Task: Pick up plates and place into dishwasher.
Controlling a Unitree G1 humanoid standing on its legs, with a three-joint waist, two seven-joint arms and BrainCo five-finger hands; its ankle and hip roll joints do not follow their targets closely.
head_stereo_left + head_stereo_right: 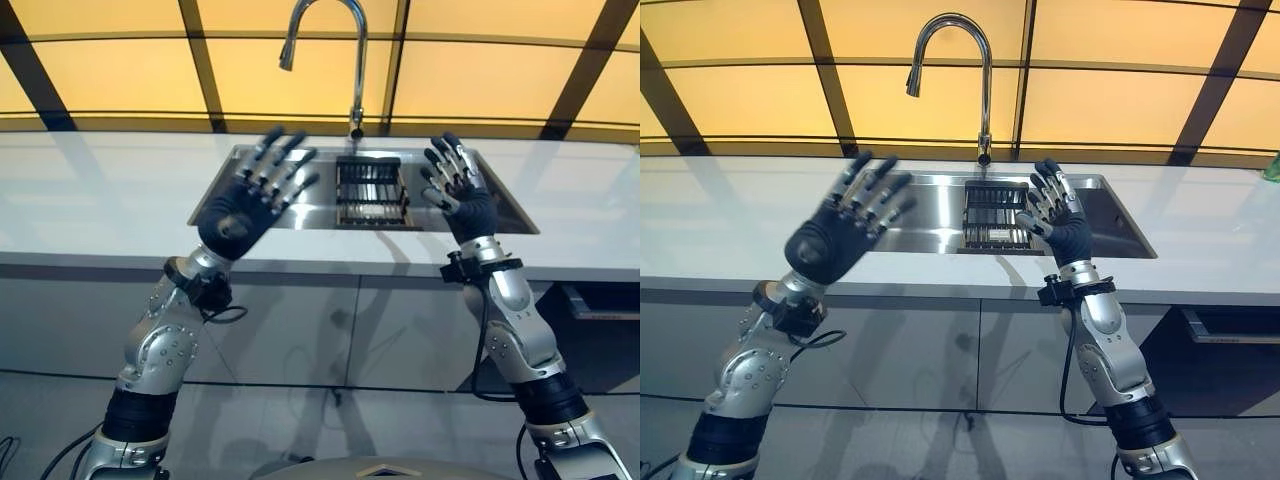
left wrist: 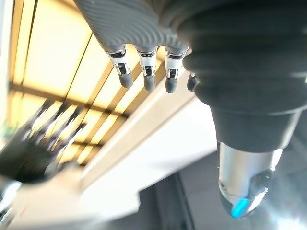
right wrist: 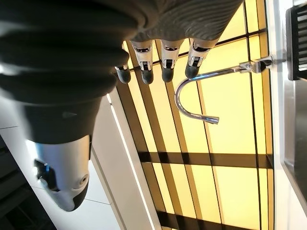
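In the left eye view, the left hand point(image 1: 240, 215) and right hand point(image 1: 462, 195) hang raised with fingers spread, holding nothing, either side of the dark rack point(image 1: 371, 192) in the sink point(image 1: 300, 212); no plate can be made out. The right eye view shows the faucet point(image 1: 970, 60) beyond. Both wrist views show straight fingers and open air ahead.

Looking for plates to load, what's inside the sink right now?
Inside the sink a dark slatted rack sits below the faucet. No plates visible. The right hand covers part of the basin.
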